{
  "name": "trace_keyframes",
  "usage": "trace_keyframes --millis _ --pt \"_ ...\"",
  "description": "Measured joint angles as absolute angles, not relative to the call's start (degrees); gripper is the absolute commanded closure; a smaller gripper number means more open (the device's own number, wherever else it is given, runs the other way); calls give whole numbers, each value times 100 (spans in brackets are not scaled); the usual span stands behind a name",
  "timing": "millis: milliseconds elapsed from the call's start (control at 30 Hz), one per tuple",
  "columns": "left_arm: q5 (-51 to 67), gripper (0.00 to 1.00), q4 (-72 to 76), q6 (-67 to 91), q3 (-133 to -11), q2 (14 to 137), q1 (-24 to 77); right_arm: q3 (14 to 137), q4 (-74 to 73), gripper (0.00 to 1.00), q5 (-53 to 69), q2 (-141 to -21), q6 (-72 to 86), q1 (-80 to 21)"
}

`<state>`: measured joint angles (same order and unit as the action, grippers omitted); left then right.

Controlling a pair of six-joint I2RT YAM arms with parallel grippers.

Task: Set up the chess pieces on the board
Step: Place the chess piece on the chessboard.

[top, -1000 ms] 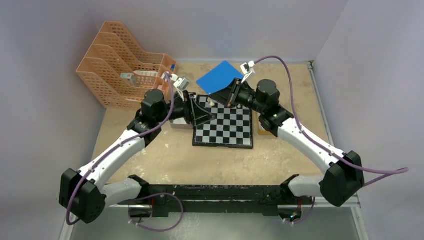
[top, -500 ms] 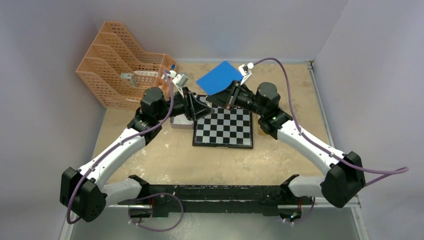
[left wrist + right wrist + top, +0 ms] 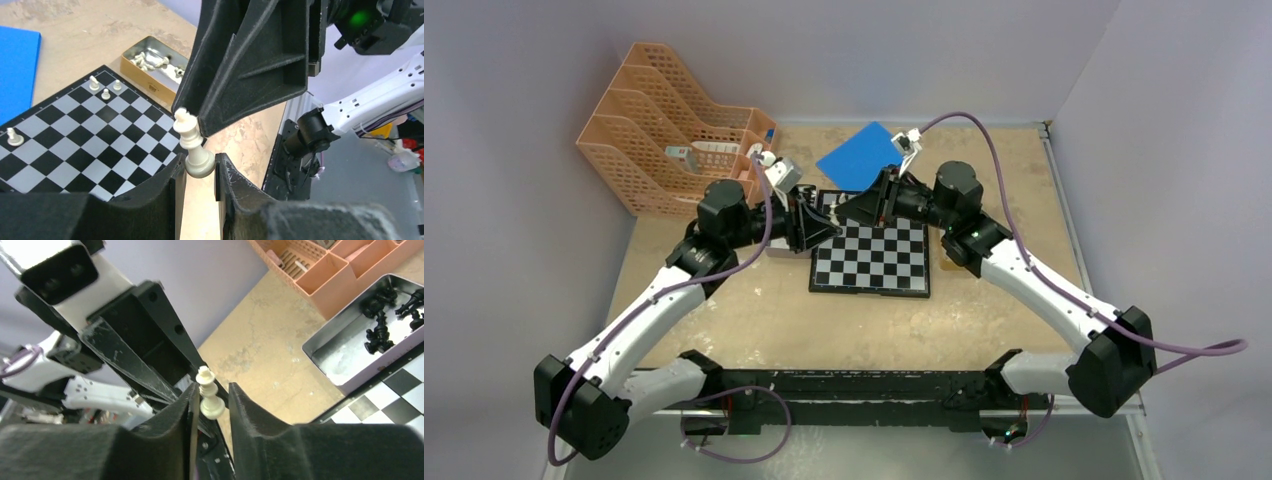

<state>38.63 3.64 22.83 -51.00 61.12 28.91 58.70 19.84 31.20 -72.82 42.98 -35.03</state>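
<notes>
Left gripper (image 3: 200, 167) pinches white chess piece (image 3: 193, 144) at its base; right gripper (image 3: 210, 395) opposite, tip to tip, fingers slightly parted.

Left hand (image 3: 200, 166), right hand (image 3: 212, 392) jam board (image 3: 874, 265) far-left corner, white king (image 3: 192, 137) between; tin (image 3: 330, 360), rack (image 3: 654, 120) flank left; near rows passable.

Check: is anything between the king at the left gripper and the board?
Yes. The right gripper crowds the king, whose base the left gripper pinches. It would likely have to back off first. The board itself is mostly bare; four white pieces stand on it.
</notes>
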Motion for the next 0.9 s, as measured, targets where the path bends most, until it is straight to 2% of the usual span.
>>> trace_keyframes --millis 167,467,900 --pt "3896 91 -167 1452 -5116 5865 2891 6023 1378 58 3371 -7282 3813 -3503" --pt "4300 92 -1225 320 -5437 5983 2888 6744 650 59 3546 -7511 3138 -3503" --pt "4539 92 -1605 -71 -5457 6265 2888 7179 -228 64 3597 -8154 2622 -3706"
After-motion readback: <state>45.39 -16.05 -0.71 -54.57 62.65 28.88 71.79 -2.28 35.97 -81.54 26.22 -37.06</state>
